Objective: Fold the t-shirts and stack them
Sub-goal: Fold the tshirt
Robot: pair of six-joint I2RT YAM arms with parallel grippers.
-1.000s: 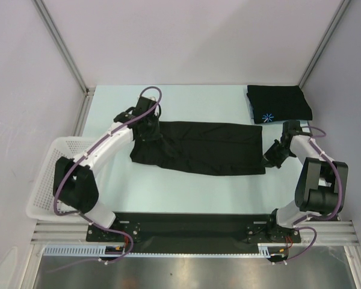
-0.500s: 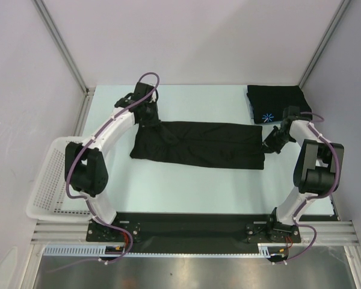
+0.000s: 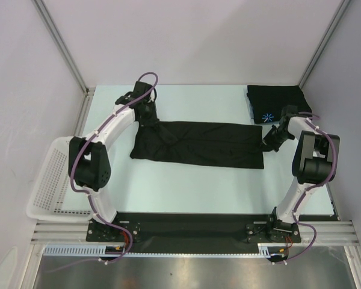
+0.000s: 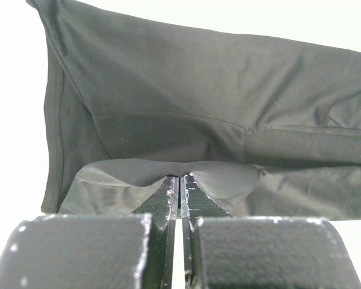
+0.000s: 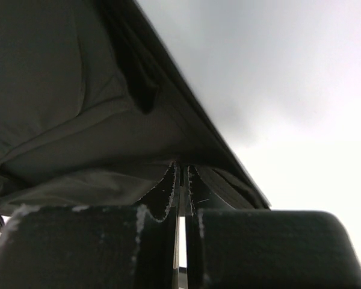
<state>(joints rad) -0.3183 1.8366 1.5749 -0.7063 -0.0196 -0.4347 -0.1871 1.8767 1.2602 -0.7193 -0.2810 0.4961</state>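
Note:
A black t-shirt (image 3: 198, 144) lies stretched as a long band across the middle of the table. My left gripper (image 3: 148, 117) is shut on its far left corner; the left wrist view shows the fabric (image 4: 186, 108) pinched at my left gripper (image 4: 180, 178). My right gripper (image 3: 266, 143) is shut on the shirt's right edge; the right wrist view shows cloth (image 5: 78, 90) clamped at my right gripper (image 5: 182, 165). A second black t-shirt (image 3: 279, 102), folded, with a light-blue starburst logo (image 3: 266, 117), lies at the far right corner.
A white mesh basket (image 3: 48, 180) stands off the table's left edge. Metal frame posts rise at the far left and far right corners. The right arm's elbow is close to the folded shirt.
Both grippers have moved away from me with the shirt's ends. The shirt's near edge has slid back and the band has grown narrower and straighter.

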